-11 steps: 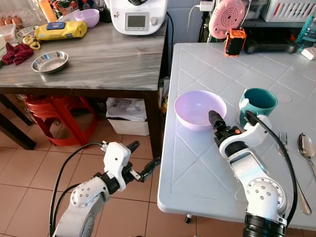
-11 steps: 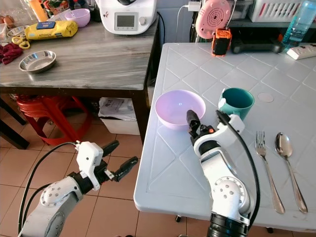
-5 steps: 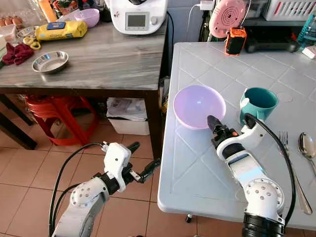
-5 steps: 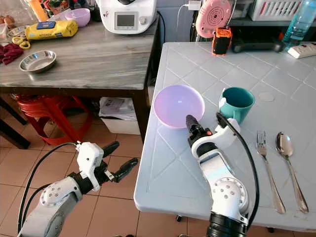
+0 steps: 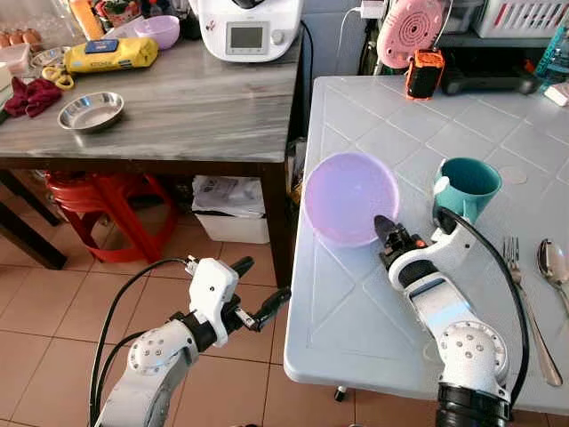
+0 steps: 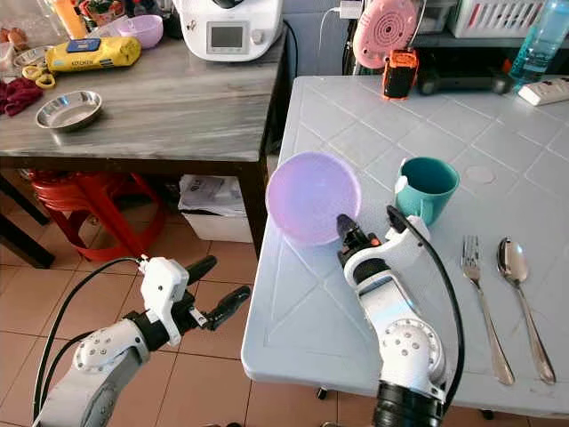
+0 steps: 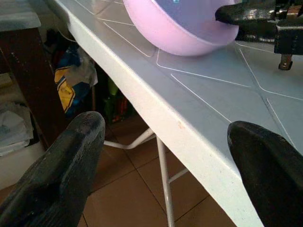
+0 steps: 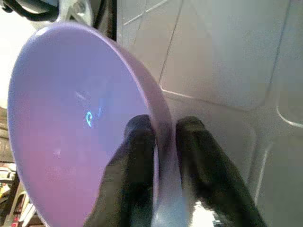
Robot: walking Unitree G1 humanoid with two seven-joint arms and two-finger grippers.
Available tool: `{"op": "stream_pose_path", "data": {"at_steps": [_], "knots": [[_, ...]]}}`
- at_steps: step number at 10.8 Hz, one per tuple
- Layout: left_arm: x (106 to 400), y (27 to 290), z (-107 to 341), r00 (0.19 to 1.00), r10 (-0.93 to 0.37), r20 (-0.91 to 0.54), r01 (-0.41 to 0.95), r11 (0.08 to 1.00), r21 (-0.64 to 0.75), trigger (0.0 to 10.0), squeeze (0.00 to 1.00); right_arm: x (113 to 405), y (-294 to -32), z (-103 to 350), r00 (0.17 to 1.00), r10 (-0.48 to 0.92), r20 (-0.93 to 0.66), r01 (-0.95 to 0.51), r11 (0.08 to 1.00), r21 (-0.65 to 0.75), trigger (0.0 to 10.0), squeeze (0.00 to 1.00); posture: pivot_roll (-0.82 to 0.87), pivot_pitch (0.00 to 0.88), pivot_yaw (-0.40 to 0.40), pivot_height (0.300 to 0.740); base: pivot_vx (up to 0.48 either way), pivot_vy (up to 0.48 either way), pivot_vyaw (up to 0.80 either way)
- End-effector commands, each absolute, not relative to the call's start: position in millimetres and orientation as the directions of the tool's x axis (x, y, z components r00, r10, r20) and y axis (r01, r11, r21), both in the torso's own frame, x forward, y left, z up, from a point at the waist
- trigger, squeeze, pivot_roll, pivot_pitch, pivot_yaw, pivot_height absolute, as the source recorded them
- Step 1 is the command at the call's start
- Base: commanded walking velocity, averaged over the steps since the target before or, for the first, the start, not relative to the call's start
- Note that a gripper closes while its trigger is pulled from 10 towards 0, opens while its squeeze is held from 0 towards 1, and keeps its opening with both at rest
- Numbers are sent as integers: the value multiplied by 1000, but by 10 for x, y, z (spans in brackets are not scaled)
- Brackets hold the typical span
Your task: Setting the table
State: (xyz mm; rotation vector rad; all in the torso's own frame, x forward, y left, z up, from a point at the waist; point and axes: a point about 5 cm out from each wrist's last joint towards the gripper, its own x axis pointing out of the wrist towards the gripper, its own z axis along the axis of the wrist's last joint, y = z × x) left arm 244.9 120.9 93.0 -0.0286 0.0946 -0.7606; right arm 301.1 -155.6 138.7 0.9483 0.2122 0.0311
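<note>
Lilac plastic forms the bowl, which is tilted up on edge above the white desk with its open side turned toward the camera. The right end effector is clamped on the bowl's near rim, one black finger inside the bowl and the other finger against its outer wall. The bowl extends away from this end effector toward the desk's left edge.

Just beside the right end effector, on its right, stands a teal mug, upright on the desk. Farther right of the mug lie a fork and a spoon, side by side, handles pointing toward the robot.

The left end effector hangs slightly above desk height, over the tiled floor, well apart from the bowl on the left. Its two fingers stand apart with nothing between them. In the left wrist view, the desk edge and the underside of the bowl lie ahead of this end effector.

Beyond the left end effector stands a grey wood-grain desk carrying a steel dish, a yellow packet, a red cloth and a white kitchen appliance. A red stool sits underneath.
</note>
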Motion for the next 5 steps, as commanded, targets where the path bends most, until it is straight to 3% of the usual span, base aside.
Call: {"op": "stream_pose_path", "data": {"at_steps": [1, 5], "knots": [[2427, 1232, 929, 716, -693, -87, 692, 721, -47, 10000, 0, 3016, -1597, 1362, 979, 96, -180, 90, 586, 805, 0, 0, -52, 115, 81, 740, 0, 0, 0], [2411, 1246, 947, 718, -691, -87, 690, 723, -44, 10000, 0, 3017, -1644, 1311, 977, 73, -198, 117, 596, 794, 0, 0, -50, 118, 82, 740, 0, 0, 0]]}}
